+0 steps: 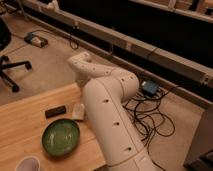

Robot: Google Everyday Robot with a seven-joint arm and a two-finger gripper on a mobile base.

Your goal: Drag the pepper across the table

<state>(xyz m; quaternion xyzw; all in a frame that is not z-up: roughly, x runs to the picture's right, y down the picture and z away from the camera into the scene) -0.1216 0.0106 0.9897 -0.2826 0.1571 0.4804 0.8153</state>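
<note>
The light wooden table (22,117) fills the lower left. The pepper does not show; no orange-red thing is visible anywhere on the table. My white arm (107,110) rises from the lower middle, bends at the elbow and reaches left over the table's far right corner. My gripper is hidden behind the arm, somewhere near that corner, next to the pale beige block (78,112).
A green plate (61,136) lies near the table's front right. A black bar (55,111) lies behind it. A white cup (28,164) stands at the bottom edge. An office chair (7,65) is on the left, and cables (152,112) lie on the floor to the right.
</note>
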